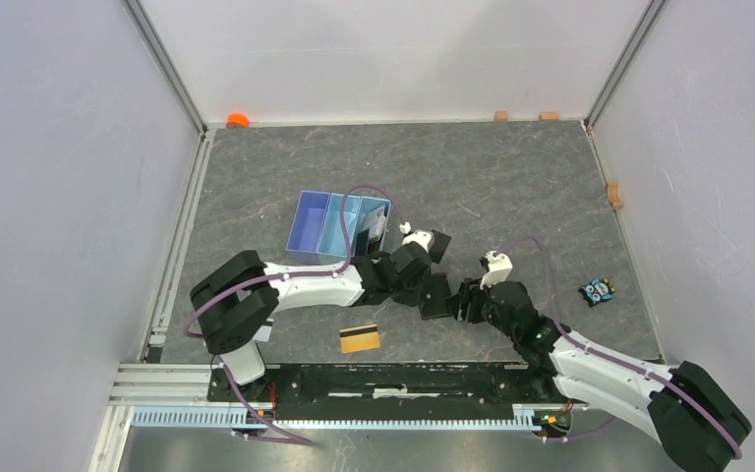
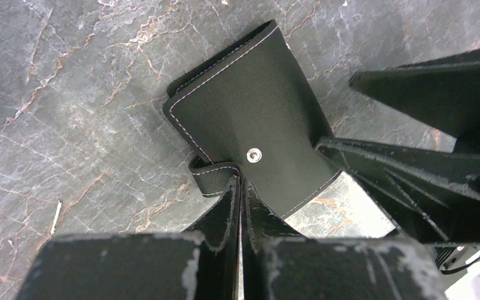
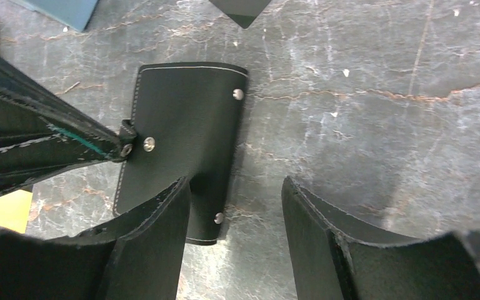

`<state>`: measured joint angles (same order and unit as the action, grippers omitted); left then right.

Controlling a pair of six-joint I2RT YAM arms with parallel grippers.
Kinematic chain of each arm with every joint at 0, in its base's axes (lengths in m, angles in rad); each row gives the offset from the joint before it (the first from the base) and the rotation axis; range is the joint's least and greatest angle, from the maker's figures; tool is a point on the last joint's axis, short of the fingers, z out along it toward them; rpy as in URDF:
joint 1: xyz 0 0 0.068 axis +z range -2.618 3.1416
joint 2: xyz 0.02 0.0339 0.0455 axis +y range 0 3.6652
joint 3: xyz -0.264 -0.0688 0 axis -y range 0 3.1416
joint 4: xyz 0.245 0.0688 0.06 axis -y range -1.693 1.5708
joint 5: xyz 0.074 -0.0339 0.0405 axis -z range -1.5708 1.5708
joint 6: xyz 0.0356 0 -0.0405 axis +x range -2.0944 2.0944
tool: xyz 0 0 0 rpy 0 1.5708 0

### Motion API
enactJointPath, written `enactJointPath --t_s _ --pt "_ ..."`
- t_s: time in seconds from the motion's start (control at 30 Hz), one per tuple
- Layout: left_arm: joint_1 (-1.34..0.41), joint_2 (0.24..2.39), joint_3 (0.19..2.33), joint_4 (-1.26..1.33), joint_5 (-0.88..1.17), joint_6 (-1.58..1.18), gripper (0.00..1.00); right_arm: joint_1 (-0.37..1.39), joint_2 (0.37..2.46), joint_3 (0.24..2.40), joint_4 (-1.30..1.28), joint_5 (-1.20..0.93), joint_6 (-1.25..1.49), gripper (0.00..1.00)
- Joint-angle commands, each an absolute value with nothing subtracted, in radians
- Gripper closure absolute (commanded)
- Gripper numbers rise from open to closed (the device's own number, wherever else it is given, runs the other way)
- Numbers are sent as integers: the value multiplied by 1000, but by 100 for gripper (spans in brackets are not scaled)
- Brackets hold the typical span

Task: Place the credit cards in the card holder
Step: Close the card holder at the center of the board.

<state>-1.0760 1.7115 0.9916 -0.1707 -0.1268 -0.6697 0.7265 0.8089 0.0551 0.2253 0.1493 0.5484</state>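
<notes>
- Light blue three-compartment tray (image 1: 305, 226): left of centre on the table, behind the left arm; what look like cards stand in its right compartment. Risk: the left arm's elbow or cable knocks it while working beside it
- Gold credit card (image 1: 360, 338): flat on the table by the near edge, well apart from the card holder, held by neither arm. Risk: no gripper is free to fetch it while both are at the holder; being thin and flat on stone, it may slide rather than lift
- Left gripper (image 2: 240, 184): fingers pressed together, pinching the holder's snap tab (image 2: 214, 177). Risk: the bite is small and on the tab's tip, so a pull may slip off, or may drag the whole holder across the table instead of opening it
- Card holder (image 2: 250, 112): black, stitched edge, lying flat and folded on the table between the two grippers, outer face up. Risk: with nothing pressing it down it lifts as one piece and no slot is exposed
- Right gripper (image 3: 234, 187): jaws spread, holding nothing, one finger over the holder's near edge, the other over bare table. Risk: closing here catches only a corner; its fingers stand close to the left gripper's, so a small misjudged move makes them collide
</notes>
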Motion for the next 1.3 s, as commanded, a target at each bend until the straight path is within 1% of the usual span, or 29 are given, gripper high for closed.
enactJointPath --t_s 0.0,0.47,0.63,1.1,1.27 --pt "-1059 1678 972 -78 -114 -731 98 731 843 28 290 61 576 40" --pt "-1043 1685 965 -5 -86 -736 98 730 913 20 271 69 572 43" --pt "-1042 1706 968 31 -75 -736 98 730 921 19 268 72 571 47" --pt "-1042 1787 1006 34 -25 -725 98 730 933 16 265 73 572 47" --pt "-1043 1784 1006 29 -46 -718 98 730 932 16 265 71 572 47"
